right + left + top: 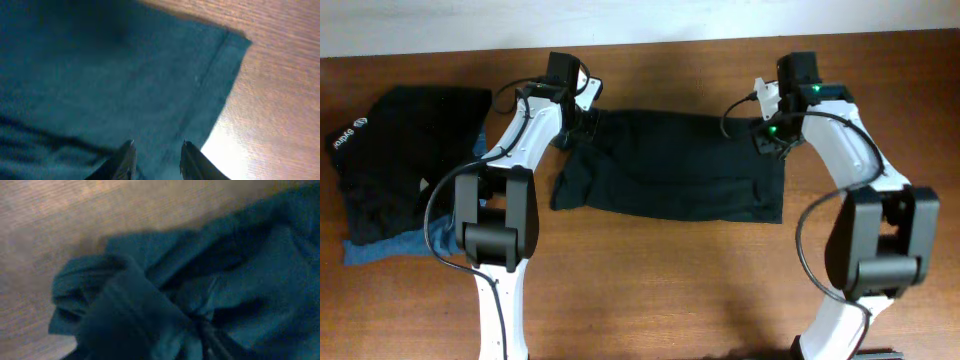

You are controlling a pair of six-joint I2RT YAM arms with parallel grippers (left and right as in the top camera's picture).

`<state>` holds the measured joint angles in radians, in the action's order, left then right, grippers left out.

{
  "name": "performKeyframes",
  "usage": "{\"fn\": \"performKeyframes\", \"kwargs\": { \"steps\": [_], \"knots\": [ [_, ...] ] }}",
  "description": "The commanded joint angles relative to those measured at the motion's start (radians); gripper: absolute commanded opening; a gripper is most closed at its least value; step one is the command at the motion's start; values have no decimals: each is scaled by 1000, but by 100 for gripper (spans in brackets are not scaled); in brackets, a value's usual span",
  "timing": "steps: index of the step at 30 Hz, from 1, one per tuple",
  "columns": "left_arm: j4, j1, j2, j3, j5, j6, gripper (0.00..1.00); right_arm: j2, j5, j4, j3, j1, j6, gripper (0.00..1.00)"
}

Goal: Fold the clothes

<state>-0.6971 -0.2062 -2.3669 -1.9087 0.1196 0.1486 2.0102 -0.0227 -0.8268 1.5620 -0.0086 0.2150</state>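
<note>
Folding black T-shirt [670, 165] near counter [670, 300] back edge: right gripper [156, 160] parted, empty; left gripper [582, 122] grip untellable; next needs fresh corner grasps.

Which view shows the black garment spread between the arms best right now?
Overhead: the whole black garment is in frame. Left wrist shows only a bunched corner; right wrist only a flat hemmed corner past its fingers.
</note>
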Motion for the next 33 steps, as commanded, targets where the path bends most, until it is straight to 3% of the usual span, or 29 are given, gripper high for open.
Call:
{"fn": "performKeyframes", "kwargs": {
  "steps": [1, 3, 14, 23, 27, 33],
  "knots": [
    [16, 0, -10, -1, 0, -2, 41, 62, 12, 23, -10, -21, -69, 27],
    [16, 0, -10, -1, 0, -2, 30, 95, 12, 33, -10, -32, -80, 22],
    [79, 0, -10, -2, -5, -3, 8, 156, 16, 95, -10, -93, -135, 21],
    [96, 0, 3, -113, -105, -3, 7, 156, 19, 97, -10, -123, -150, 21],
    [52, 2, 26, -135, -230, -6, 7, 163, 23, 95, -11, -123, -149, 21],
    [-79, 26, 28, -135, -240, -45, 9, 215, 35, 68, -11, -124, -149, 22]
  ]
}}
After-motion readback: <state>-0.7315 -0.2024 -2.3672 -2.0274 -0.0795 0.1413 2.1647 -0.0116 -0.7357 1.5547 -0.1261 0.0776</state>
